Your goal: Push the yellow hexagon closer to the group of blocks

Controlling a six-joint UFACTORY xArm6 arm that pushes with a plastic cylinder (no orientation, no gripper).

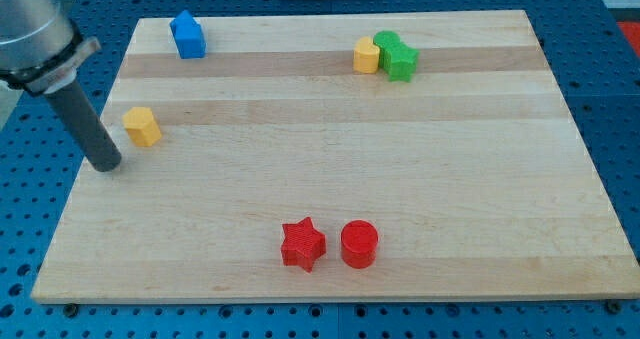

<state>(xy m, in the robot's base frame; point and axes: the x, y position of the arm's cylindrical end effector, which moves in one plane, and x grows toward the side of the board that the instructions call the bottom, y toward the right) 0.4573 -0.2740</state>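
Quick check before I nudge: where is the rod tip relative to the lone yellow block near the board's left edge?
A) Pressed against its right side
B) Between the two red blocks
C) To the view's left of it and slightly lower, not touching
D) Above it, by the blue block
C: my tip sits left of and a little below the yellow block, with bare board between them.

A pale wooden board (330,179) with lengthwise grain bands rests on a blue perforated table (615,89). Six or so blocks lie on the board. Near the view's top left stands a blue block (187,35). Below it, by the left edge, sits a yellow hexagon (142,126). At the top right, a second yellow block (366,55) touches two green blocks (396,56). Near the bottom edge, a red star (302,244) lies just beside a red cylinder (359,244).
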